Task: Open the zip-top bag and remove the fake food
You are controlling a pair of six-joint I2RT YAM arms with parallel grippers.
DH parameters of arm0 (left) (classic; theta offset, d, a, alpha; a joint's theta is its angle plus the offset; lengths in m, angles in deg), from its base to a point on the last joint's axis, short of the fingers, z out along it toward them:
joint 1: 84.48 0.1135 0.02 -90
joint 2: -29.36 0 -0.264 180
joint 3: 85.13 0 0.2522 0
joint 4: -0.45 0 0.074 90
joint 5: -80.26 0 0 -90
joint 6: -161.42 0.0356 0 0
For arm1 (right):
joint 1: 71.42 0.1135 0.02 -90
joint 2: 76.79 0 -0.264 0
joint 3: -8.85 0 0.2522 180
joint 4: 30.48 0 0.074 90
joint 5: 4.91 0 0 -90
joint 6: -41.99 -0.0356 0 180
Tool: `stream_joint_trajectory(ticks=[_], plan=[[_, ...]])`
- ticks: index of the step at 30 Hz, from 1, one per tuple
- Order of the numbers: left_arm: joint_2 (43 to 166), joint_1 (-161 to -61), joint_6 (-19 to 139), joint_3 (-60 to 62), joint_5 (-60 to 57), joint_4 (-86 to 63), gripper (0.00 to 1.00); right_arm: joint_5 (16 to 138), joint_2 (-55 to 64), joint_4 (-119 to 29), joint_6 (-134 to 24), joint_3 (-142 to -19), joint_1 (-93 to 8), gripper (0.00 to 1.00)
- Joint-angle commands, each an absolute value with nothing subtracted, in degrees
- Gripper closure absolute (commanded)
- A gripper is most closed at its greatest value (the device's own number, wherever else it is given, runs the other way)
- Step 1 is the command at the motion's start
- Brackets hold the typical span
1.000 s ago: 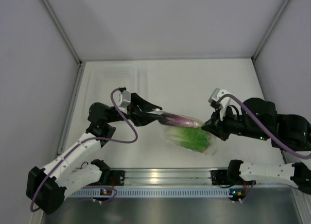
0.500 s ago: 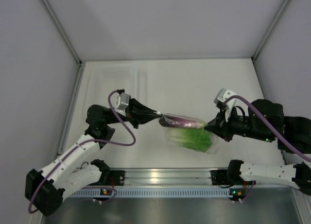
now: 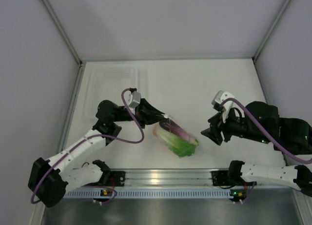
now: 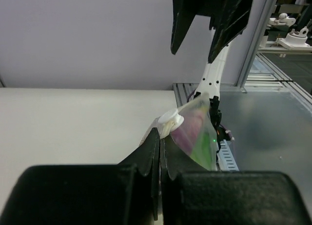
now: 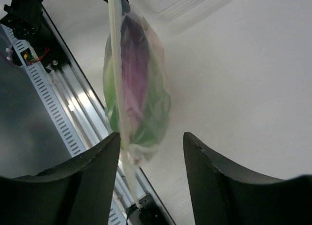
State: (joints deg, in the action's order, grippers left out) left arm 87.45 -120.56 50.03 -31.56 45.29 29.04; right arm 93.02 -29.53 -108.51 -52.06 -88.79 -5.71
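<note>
Clear plastic, the zip-top bag (image 3: 176,137) is seen from above held off the table (image 3: 195,83) by the left end effector (image 3: 165,119), which is clamped on one corner. The right end effector (image 3: 206,132) is kept near the bag's other end, jaws apart, touching nothing. A clear tray (image 3: 114,79) lies beyond the left end effector.

From the left wrist, the fingers (image 4: 151,152) are seen pressed together on the bag's edge beside a white tab (image 4: 170,120).

From the right wrist, a purple eggplant (image 5: 134,73) and green lettuce (image 5: 146,130) are seen inside the bag, ahead of the spread fingers.
</note>
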Motion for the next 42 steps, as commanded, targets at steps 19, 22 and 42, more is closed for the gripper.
stream_joint_trajectory(ticks=[19,22,42], plan=[[95.1,-120.8,56.7,-22.8,42.3,18.1,1.00,98.5,-14.3,-97.1,-50.7,-94.8,-5.2,0.40],[96.9,-120.7,56.2,-20.7,44.0,14.7,1.00,98.3,-9.9,-98.8,-48.5,-97.5,-5.2,0.44],[100.2,-120.8,49.3,-17.9,47.7,11.7,1.00,97.9,-5.2,-95.3,-38.8,-99.2,-5.2,0.54]])
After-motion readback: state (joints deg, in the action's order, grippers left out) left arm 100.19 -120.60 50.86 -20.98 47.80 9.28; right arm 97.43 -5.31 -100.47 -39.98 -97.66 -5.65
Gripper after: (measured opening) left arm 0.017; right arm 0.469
